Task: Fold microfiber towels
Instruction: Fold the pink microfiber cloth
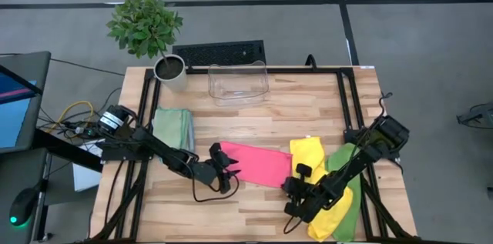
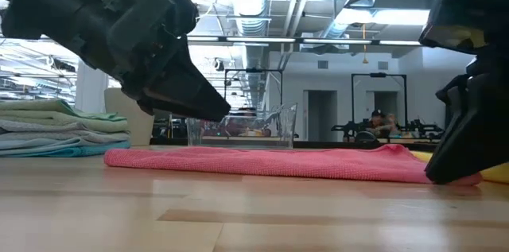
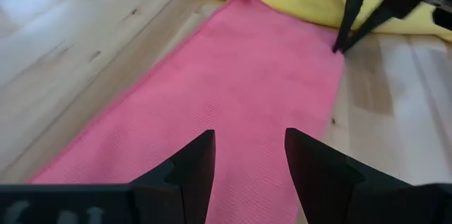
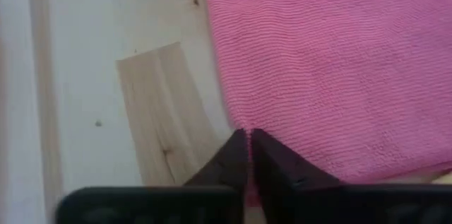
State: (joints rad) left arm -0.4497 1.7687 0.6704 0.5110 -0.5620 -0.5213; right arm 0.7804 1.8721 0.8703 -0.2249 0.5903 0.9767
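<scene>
A pink towel (image 1: 258,164) lies flat in a long strip on the wooden worktop (image 1: 254,117), about in the middle. The left gripper (image 1: 228,169) sits low at the left end of the pink towel. Its two dark fingers (image 3: 194,171) are a little way apart, and the pink cloth shows in the gap between them, under the tips. They are not squeezing the cloth. The right gripper (image 1: 293,188) is down at the right end of the same towel, on its near corner. Its fingers (image 4: 233,157) are pressed together, and the edge of the pink towel runs right into the thin line between them, so they pinch that edge. A yellow towel (image 1: 310,154) lies just to the right of the pink one, touching its far right corner, and a lime green towel (image 1: 356,205) pokes out from under the yellow one by the right arm. A neat stack of folded towels (image 1: 172,125) in pale green, grey and blue sits on the left side of the worktop, well away from both grippers. A clear plastic bin (image 1: 238,82) stands at the far edge, and a potted plant (image 1: 148,28) stands at the far left corner
</scene>
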